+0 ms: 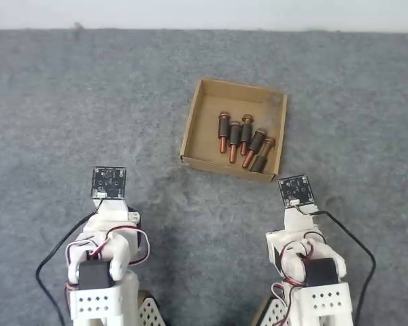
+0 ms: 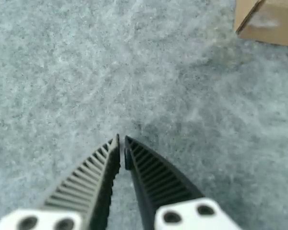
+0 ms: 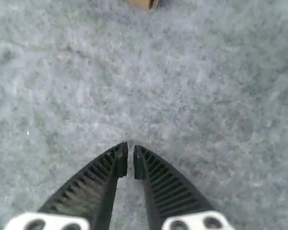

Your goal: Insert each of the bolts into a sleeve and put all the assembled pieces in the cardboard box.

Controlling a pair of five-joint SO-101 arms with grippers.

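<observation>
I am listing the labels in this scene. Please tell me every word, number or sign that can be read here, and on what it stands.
No text can be read.
The box has plain walls.
The bolts show no marks.
The boards on the wrists have specks too small to read.
</observation>
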